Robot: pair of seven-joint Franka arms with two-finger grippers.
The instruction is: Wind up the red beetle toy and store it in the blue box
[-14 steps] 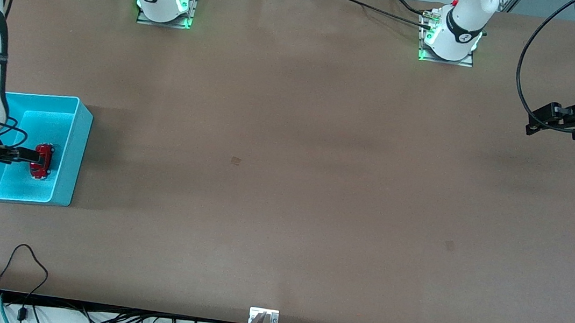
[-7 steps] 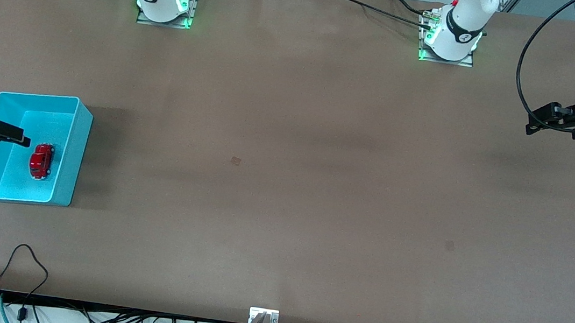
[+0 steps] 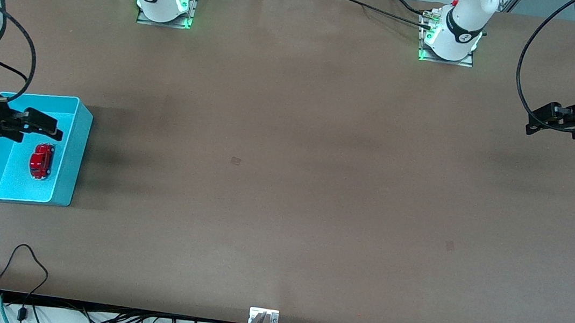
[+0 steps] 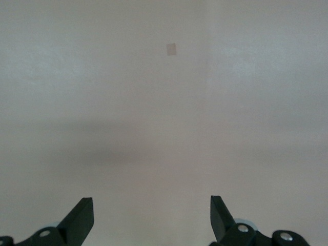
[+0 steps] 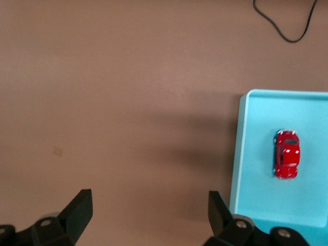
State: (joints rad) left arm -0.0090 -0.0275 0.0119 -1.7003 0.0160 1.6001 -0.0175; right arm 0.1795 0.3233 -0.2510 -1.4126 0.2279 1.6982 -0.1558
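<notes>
1. Front view, right arm: rises from its base at about 11 o'clock on the worktop [image 3: 285, 183], loops out past the view's edge and comes back in at 9 o'clock. The forearm comes down steeply, the gripper pointing nearly straight down.
2. Front view, right gripper [image 3: 45, 126]: up in the air over the blue box [image 3: 79, 159], above the part of it farther from the front camera. Jaws spread wide, nothing between them.
3. Front view, blue box: sits on the worktop at the right arm's end, at about 9 o'clock. The red beetle toy [image 3: 41, 161] lies on its floor, on its wheels, close to the wall that faces the table's middle, clear of the gripper.
4. Front view, left arm: base at about 1 o'clock; the arm waits at 3 o'clock by the table's edge, wrist pointing nearly straight down. Left gripper [image 3: 535, 122] hangs over bare worktop at the left arm's end, pointing nearly straight down.
5. Left wrist view: both black fingertips [image 4: 79, 218] stand far apart with nothing between them. Only plain worktop below, with a small square mark [image 4: 171, 49] on it.
6. Right wrist view: fingertips [image 5: 77, 207] again far apart and unloaded. One fingertip overlaps the box's rim; the other is over bare worktop. The red toy shows whole inside the box. A loop of dark cable [image 5: 284, 23] shows at the picture's edge.
</notes>
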